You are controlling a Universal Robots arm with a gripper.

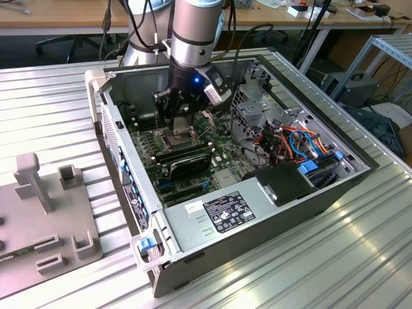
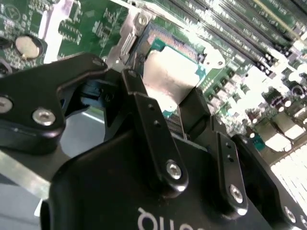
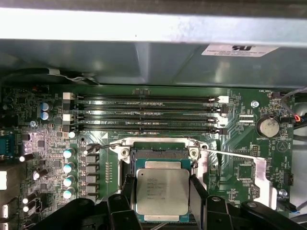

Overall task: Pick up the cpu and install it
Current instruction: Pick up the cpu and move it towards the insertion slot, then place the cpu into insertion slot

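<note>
Pickup done: the gripper [image 3: 160, 186] has its fingers [image 3: 197, 190] clamped on the cpu [image 3: 162, 192] over the open socket [image 3: 160, 154], which apparently remains unseated.

I work on a ribbed aluminium tabletop [image 1: 290, 270], bright with glare toward its near edge. Behind it stand long wooden desks [image 1: 64, 13], and a metal shelf frame [image 1: 388, 46] stands at the exterior view's right.

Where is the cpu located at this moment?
In the first wrist view, the cpu is held in the gripper, just over the motherboard's socket, next to the memory slots.
</note>
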